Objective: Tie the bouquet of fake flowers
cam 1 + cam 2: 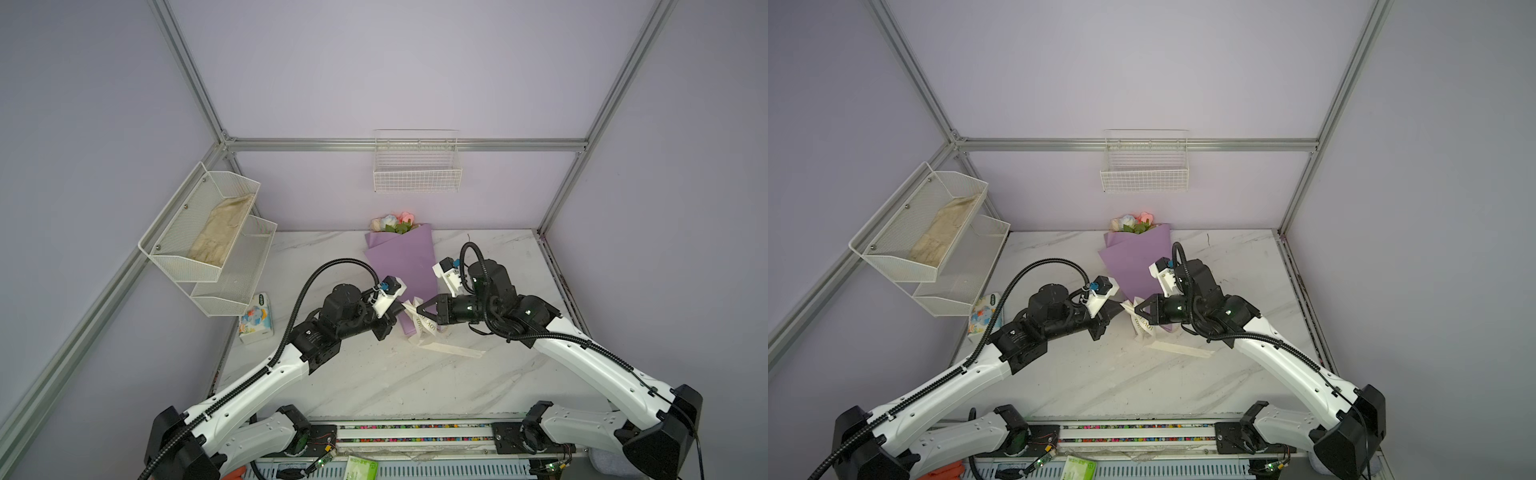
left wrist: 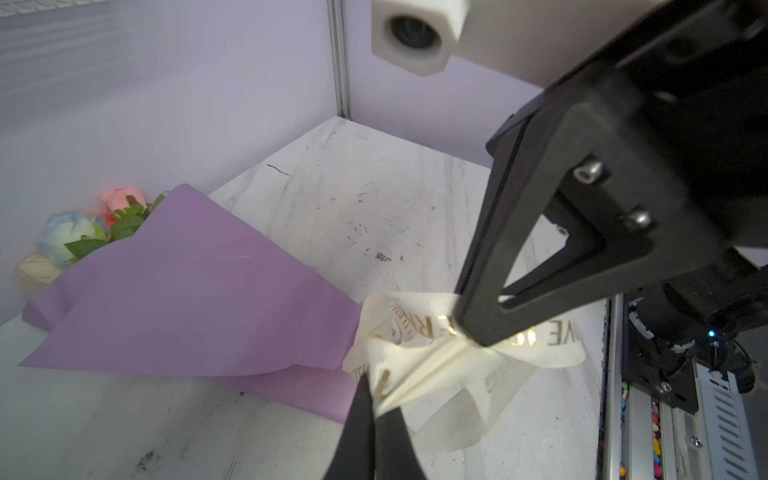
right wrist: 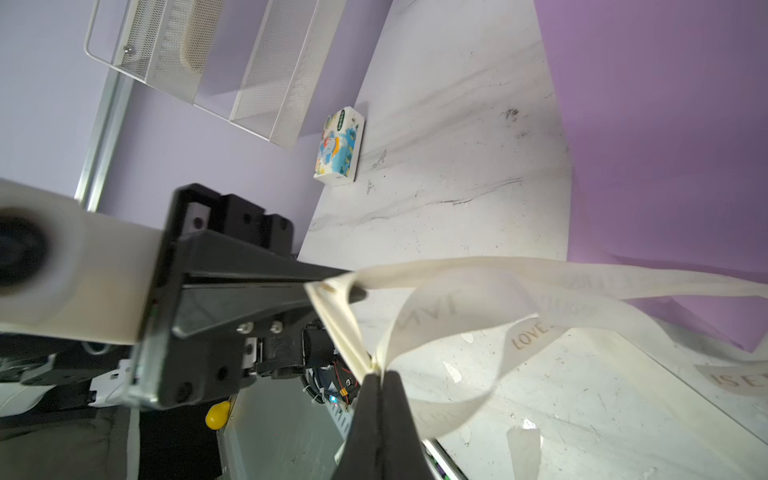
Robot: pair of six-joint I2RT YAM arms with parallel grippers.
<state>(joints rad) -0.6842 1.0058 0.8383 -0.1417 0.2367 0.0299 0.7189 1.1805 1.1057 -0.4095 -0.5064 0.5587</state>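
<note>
A: On the tabletop [image 1: 374, 382], blooms at its far edge, lies the bouquet of fake flowers [image 1: 401, 266]. How would it handle?

B: Probably light, with crushable paper. It is best held by the limp ribbon [image 1: 424, 325] at its narrow end, which the left gripper [image 1: 400, 309] and right gripper [image 1: 420, 309] each pinch.

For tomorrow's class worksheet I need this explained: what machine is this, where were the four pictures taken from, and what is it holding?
Two robot arms work at a marble table. Two pictures look down from above; two come from cameras on the arms' wrists. On the table lie a bouquet of fake roses in lilac paper and a tissue pack. The left pincer and right pincer are each shut on a cream lettered ribbon at the bouquet's stem end.
</note>
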